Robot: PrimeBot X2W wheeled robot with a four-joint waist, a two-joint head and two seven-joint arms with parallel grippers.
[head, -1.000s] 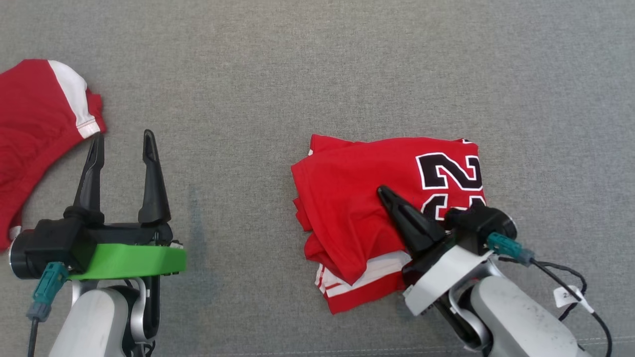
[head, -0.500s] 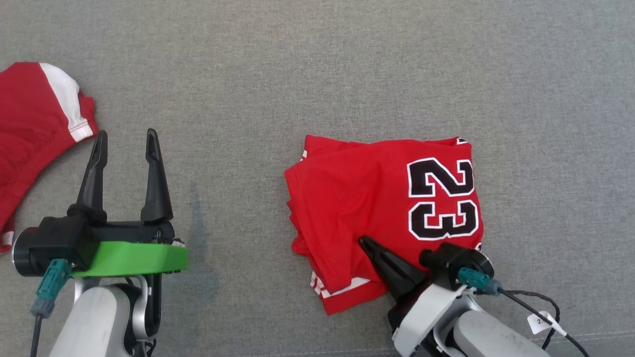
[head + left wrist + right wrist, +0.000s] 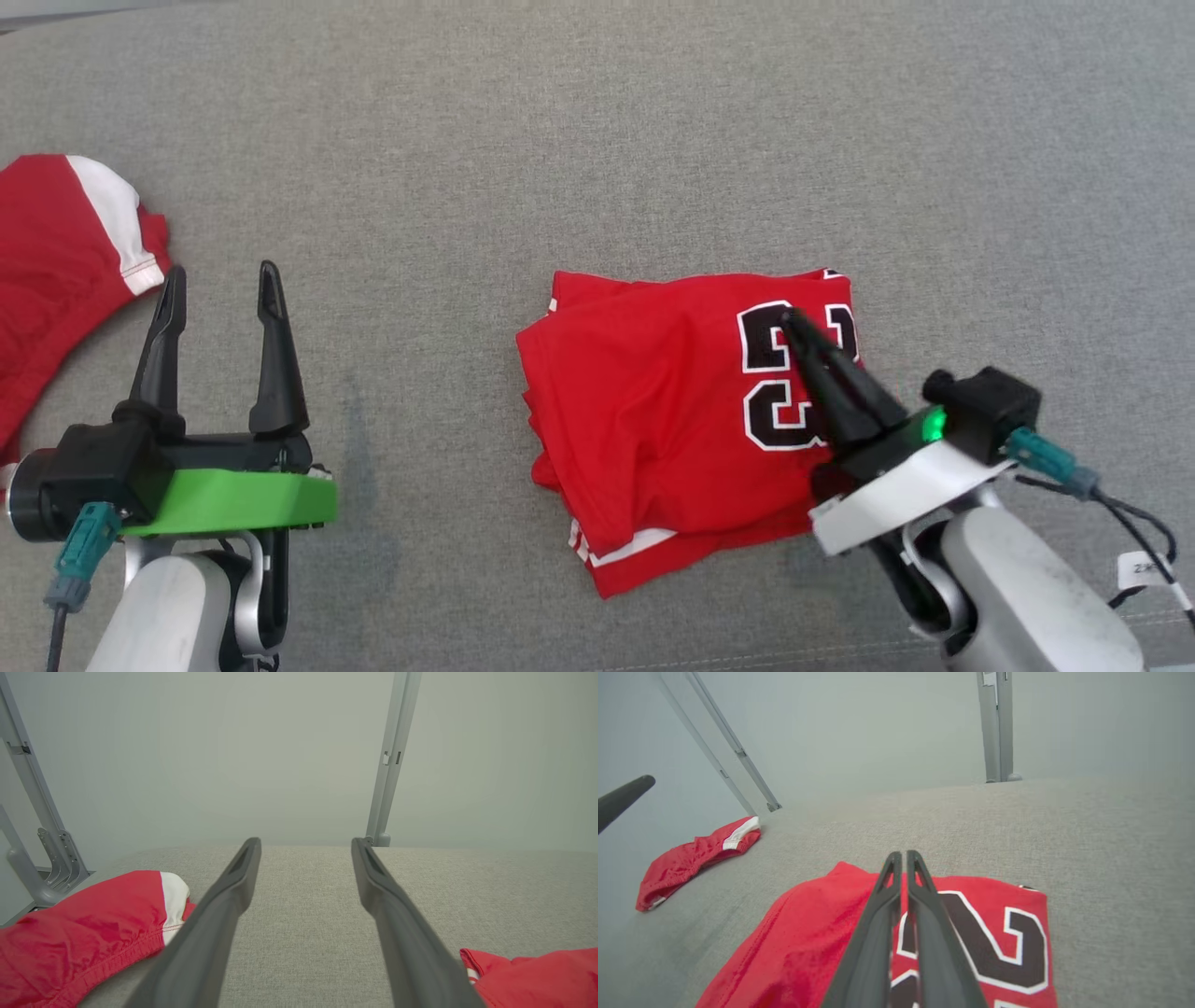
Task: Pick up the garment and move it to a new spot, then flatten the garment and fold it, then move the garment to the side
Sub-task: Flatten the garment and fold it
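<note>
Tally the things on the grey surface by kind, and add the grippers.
Red garments: 2 (folded numbered jersey, red-and-white garment)
Grippers: 2 (left gripper open, right gripper shut)
Total: 4

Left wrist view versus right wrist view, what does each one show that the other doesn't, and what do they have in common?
Left wrist view, not the right: the left gripper seen along its own open fingers over bare fabric, and a curved grey bracket off the surface's edge.
Right wrist view, not the left: the right gripper, shut, pointing across the black number on the folded jersey.
Shared: the jersey (just a corner in the left wrist view), the second red-and-white garment, the grey surface and a grey upright.
</note>
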